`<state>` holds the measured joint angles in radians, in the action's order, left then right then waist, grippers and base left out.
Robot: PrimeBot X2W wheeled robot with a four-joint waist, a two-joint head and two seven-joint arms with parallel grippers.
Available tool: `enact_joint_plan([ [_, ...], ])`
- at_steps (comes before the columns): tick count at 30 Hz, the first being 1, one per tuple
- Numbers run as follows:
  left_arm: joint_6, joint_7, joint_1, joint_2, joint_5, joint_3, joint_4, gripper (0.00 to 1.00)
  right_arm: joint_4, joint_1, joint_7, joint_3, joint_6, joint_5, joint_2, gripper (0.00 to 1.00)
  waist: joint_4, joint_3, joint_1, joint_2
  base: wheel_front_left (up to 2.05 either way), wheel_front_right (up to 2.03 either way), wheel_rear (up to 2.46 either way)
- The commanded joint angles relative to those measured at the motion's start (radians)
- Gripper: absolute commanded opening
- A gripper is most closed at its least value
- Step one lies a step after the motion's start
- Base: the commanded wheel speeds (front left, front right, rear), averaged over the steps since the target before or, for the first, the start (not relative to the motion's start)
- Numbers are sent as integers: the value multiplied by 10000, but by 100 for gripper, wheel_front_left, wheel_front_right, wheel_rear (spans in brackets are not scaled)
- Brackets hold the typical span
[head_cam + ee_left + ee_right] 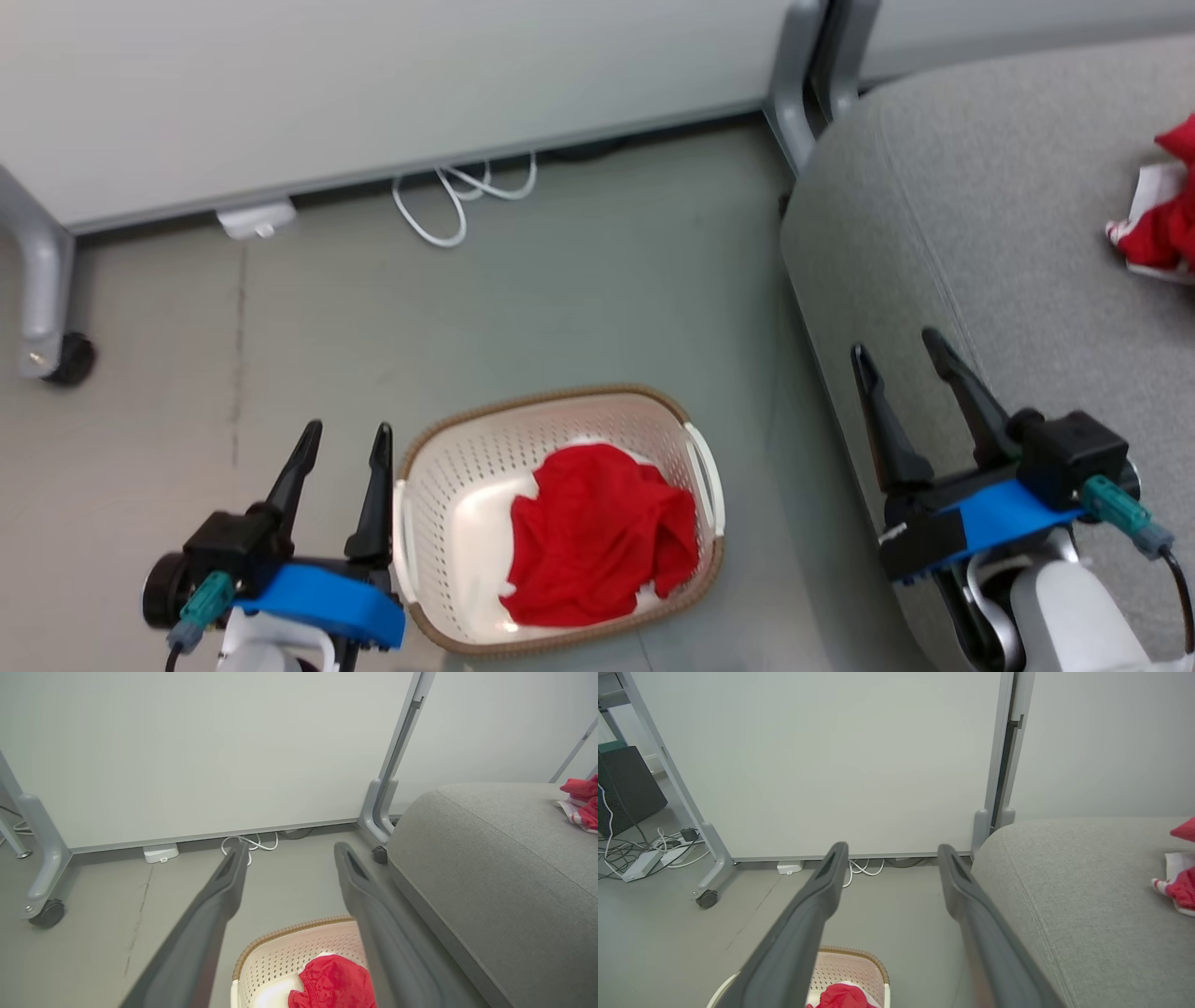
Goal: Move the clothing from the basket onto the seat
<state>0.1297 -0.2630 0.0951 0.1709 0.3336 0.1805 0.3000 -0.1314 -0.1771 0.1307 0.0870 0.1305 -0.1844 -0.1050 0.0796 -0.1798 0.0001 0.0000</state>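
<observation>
A cream basket [425, 504] with a brown rim stands on the floor, holding crumpled red clothing [597, 537]. The same basket [285, 954] and red clothing [334, 982] show at the bottom of the left wrist view, and again as the basket [850, 963] with clothing [843, 996] in the right wrist view. A second red and white garment [1162, 210] lies on the grey seat [980, 243] at the far right. My left gripper [345, 443] hovers open just left of the basket. My right gripper [896, 350] stands open over the seat's front edge, empty.
A white partition [373, 84] on wheeled grey legs [42, 308] closes the back, with a white cable [457, 196] and a small white box [254, 219] at its foot. Bare grey floor [579, 280] lies between the basket and the partition.
</observation>
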Motion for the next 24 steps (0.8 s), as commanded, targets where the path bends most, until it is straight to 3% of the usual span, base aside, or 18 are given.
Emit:
enact_joint_plan([
  [1,8,-26,439,152,-68,174,110,100,102,-368,124,73,5,-47,55,100,627,-1121,-1,0,0,0,0],
  [13,8,-27,3139,980,256,1933,1818,100,419,-2440,696,578,5,42,321,100,2043,-4647,-1,0,0,0,0],
  [24,8,58,5615,1002,976,4203,4259,100,512,-3201,981,815,5,42,447,100,2309,-6389,-1,0,0,0,0],
])
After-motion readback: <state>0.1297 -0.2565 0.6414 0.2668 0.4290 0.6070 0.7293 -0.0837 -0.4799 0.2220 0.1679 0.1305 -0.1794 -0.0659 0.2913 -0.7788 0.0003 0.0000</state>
